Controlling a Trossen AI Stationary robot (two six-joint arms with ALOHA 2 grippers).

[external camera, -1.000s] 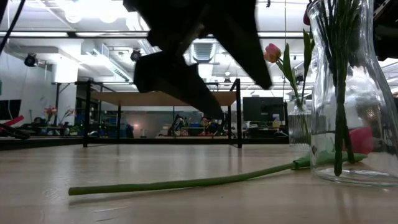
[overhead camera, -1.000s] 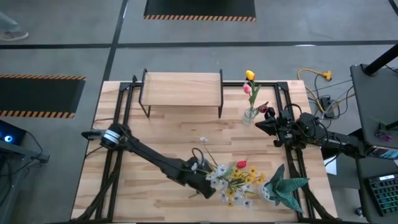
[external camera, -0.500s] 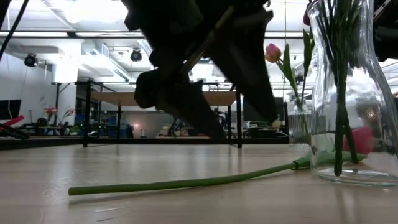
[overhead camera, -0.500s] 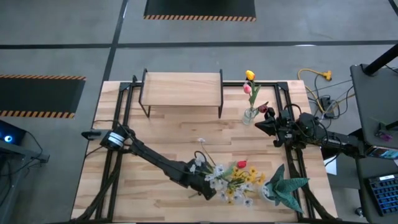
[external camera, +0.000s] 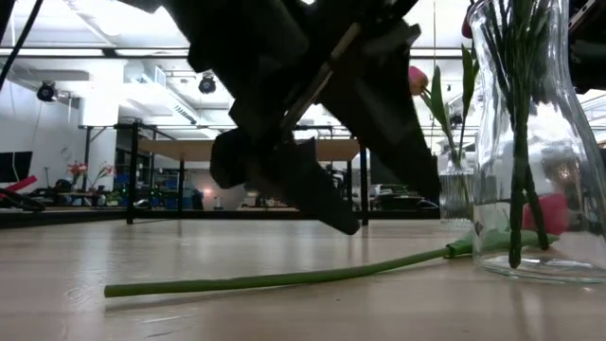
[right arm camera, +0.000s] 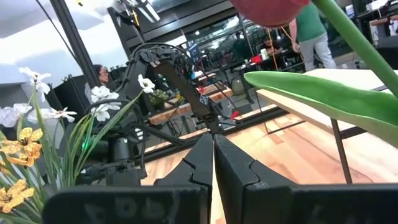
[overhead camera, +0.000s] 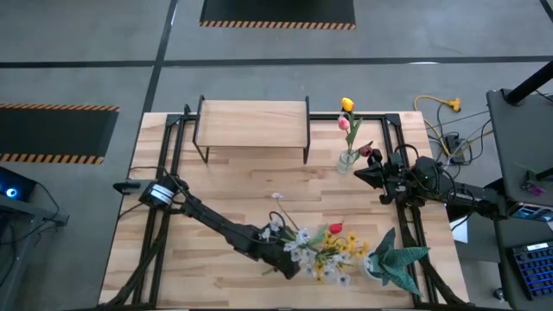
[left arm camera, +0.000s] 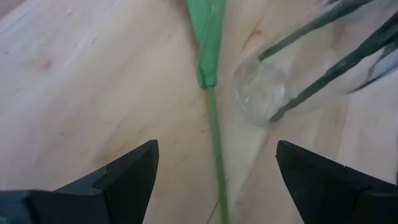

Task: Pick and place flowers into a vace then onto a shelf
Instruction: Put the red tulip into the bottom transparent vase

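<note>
A small shelf (overhead camera: 252, 121), a pale wooden board on thin black legs, stands at the far side of the surface. Right of it, pink and yellow tulips (overhead camera: 348, 117) stand upright in a small glass vase. Near the front, white and yellow flowers (overhead camera: 324, 253) fill a larger glass vase, and one green-stemmed tulip (external camera: 284, 278) lies flat beside it.

Green stem (left arm camera: 214, 134) on pale striped wood table (left arm camera: 93, 87), black pincer (left arm camera: 214, 171).
</note>
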